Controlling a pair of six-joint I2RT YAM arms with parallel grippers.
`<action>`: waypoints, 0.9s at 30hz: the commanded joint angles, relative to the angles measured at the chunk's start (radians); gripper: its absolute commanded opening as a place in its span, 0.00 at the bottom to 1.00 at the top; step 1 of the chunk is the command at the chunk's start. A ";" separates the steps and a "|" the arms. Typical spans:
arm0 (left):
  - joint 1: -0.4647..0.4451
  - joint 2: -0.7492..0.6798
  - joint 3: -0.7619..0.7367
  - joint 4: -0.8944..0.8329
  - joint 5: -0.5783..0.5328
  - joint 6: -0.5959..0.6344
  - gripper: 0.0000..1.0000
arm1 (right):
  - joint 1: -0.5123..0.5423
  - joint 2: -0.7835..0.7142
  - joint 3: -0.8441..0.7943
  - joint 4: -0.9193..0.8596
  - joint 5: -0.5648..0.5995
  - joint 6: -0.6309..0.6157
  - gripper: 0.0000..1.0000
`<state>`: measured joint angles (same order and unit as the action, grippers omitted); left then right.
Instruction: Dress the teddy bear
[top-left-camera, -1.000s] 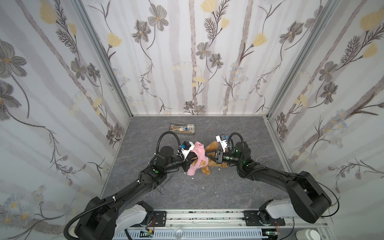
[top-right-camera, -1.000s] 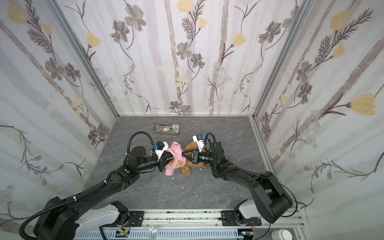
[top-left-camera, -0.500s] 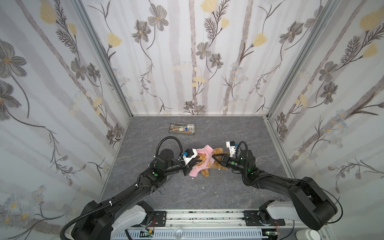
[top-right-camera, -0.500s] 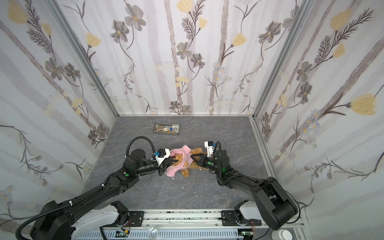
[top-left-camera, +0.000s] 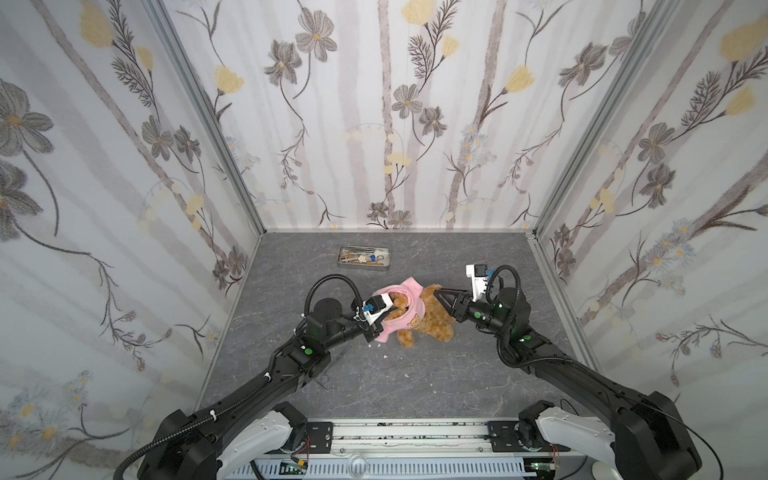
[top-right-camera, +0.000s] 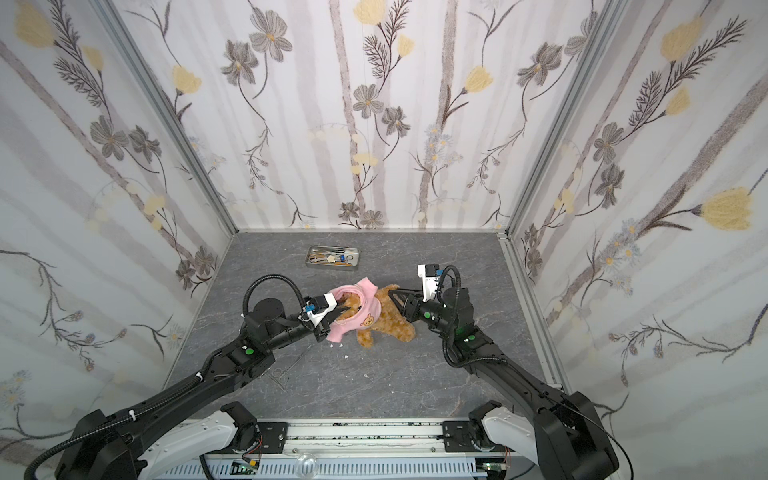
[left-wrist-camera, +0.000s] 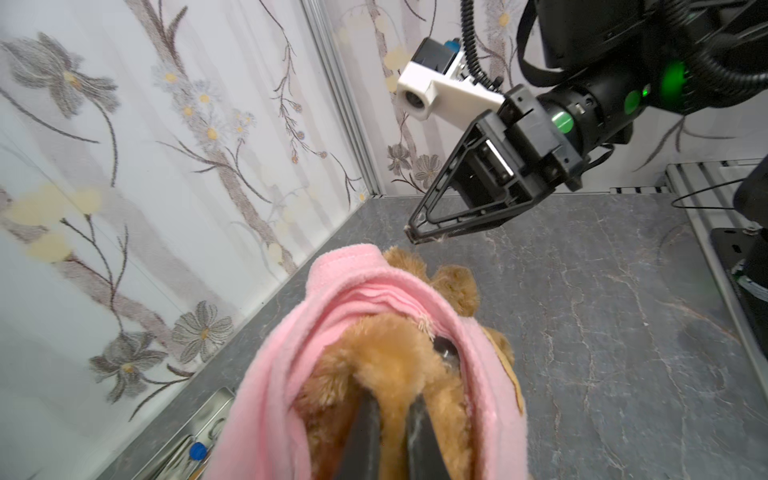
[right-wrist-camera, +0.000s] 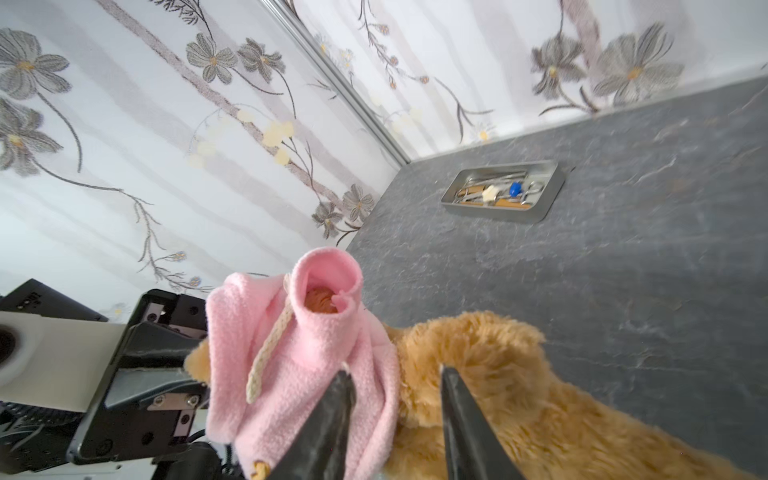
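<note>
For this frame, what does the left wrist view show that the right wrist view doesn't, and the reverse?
Only the left wrist view: the whole right tool from the side, near the toy, and the left tool shut on fur of the teddy bear inside the opening of the pink shirt.
Only the right wrist view: the metal tray complete with instruments, brown plush showing inside the sleeve, the drawstring, and the right tool's jaws apart.
Both: teddy bear, pink shirt, grey table.

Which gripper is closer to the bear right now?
Left. The left gripper is shut on the bear inside the shirt; the right gripper is open, tips beside its body.
</note>
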<state>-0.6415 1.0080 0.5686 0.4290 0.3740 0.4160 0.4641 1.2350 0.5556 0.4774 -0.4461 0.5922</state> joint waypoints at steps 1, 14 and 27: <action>0.000 0.042 0.092 0.079 -0.275 -0.210 0.00 | 0.001 -0.034 0.036 -0.159 0.032 -0.156 0.42; 0.028 0.111 0.318 -0.234 -0.410 -1.433 0.00 | 0.292 0.036 -0.073 0.189 0.247 -0.247 0.46; 0.071 0.202 0.228 -0.103 -0.153 -1.866 0.00 | 0.401 0.270 -0.098 0.456 0.403 -0.147 0.47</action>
<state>-0.5720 1.1973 0.8101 0.2081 0.1555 -1.3205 0.8627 1.4708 0.4461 0.8192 -0.1162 0.3958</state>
